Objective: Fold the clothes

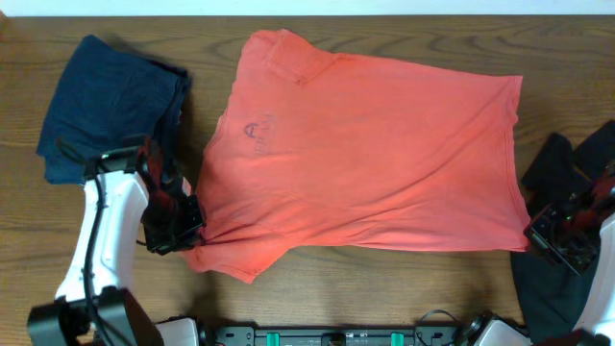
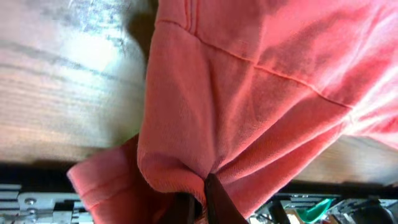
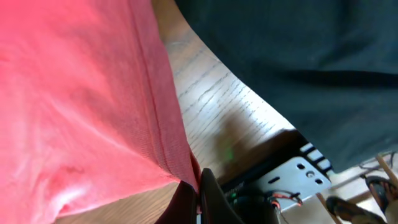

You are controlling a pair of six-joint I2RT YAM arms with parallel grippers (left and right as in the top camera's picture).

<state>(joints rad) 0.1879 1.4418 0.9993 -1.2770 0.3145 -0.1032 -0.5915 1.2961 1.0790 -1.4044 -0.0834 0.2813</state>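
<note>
Left gripper (image 2: 198,200) is pinched tight on bunched cloth at the near-left corner of the coral T-shirt (image 1: 375,154). Right gripper (image 3: 198,186) is clamped on its near-right hem. Shirt is spread across the table (image 1: 384,288), print faint and unreadable. Left arm (image 1: 108,231) reaches in from the near edge, wrist angled right. Navy garment (image 1: 106,101) far left, black garment (image 1: 567,171) right.

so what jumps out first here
A coral-red cloth T-shirt spread flat across the wooden table. The left jaws and right jaws pinch its near edge, one at each end. A folded navy cloth garment lies far left, a black cloth garment at the right edge.
</note>
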